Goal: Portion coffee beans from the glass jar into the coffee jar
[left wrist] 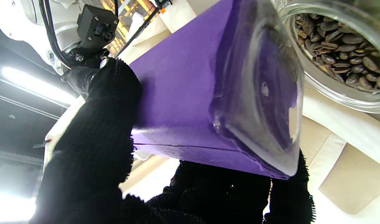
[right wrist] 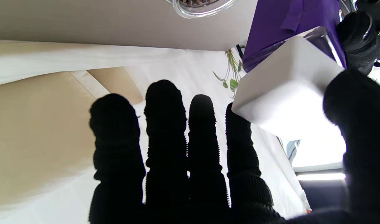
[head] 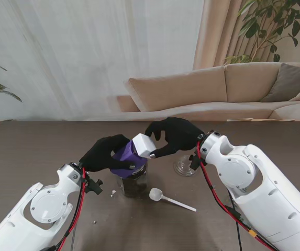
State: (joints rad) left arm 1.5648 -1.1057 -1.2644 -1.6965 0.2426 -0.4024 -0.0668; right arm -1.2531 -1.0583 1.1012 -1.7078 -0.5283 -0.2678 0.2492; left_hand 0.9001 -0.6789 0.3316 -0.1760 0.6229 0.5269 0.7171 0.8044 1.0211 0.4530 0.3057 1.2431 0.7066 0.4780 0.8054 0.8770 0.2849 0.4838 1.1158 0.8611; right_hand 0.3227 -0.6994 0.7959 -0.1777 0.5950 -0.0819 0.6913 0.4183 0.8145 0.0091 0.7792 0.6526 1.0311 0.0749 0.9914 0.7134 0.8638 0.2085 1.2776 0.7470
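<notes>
Gripping purple coffee jar [head: 125, 159] in left fingers [head: 103, 152], right fingers [head: 163, 151] pinching white lid [head: 145, 145]

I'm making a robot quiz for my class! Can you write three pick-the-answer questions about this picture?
1. Where is the white spoon? A on the table; B in a hand; C on the sofa.
2. What colour is the coffee jar in the left hand? A red; B purple; C green.
3. What is the right hand doing? A resting open; B gripping the white cap; C scooping.
Answers: 1 A, it lies beside the glass jar. 2 B, purple shows between the fingers. 3 B, thumb and finger pinch it.
</notes>
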